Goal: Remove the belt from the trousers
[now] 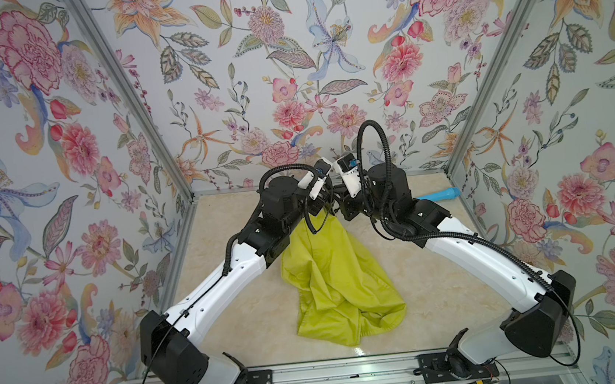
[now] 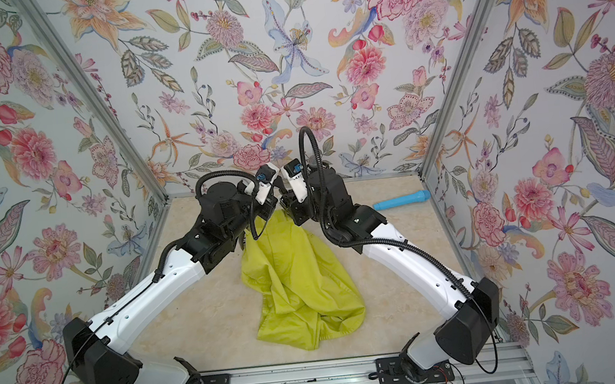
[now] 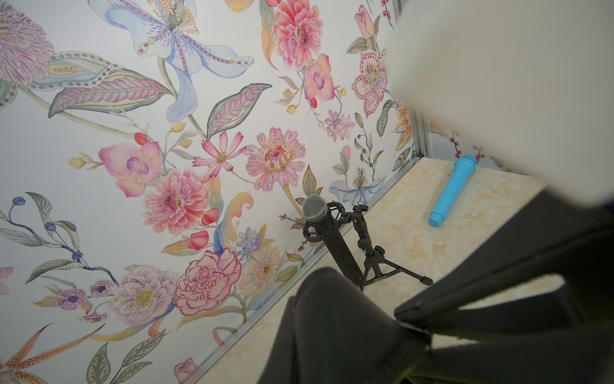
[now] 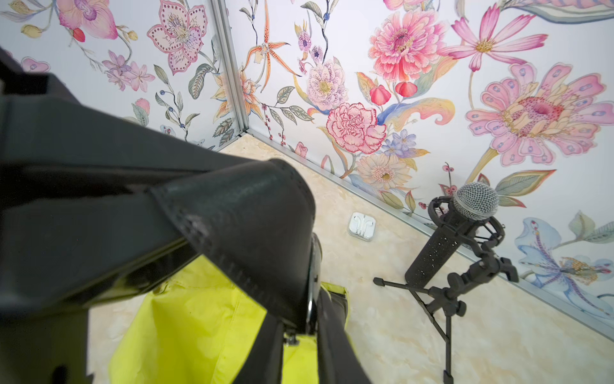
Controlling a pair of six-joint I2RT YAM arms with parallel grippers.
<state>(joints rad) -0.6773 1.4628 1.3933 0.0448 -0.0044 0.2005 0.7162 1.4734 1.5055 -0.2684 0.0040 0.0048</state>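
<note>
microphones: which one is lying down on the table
The blue microphone, flat on the tabletop; the black microphone sits propped up in a tripod stand.

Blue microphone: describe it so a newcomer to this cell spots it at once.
On the beige table, go to the far end by the right-side wall, behind the right arm. The blue microphone lies flat there. Unlike the black microphone standing on a tripod, it is sky blue.
</note>
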